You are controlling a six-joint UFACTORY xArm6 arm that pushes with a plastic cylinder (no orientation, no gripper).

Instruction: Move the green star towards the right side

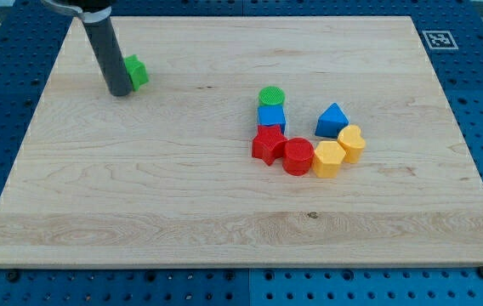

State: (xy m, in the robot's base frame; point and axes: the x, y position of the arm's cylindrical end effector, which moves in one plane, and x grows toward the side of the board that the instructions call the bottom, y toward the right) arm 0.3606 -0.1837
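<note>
My tip (121, 92) is resting against the left face of the green star (137, 72) near the worktop's (182, 212) top-left corner; jawless, this end effector is gripping nothing, so the light, rigid, probably free-sliding star is best pushed centrally there.

Straight dark grey rod, my tip (121, 92) blunt

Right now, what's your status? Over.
My tip against green star's left side, top left of board. Cluster of blocks mid-right, green cylinder topmost, below the star's rightward line.
</note>
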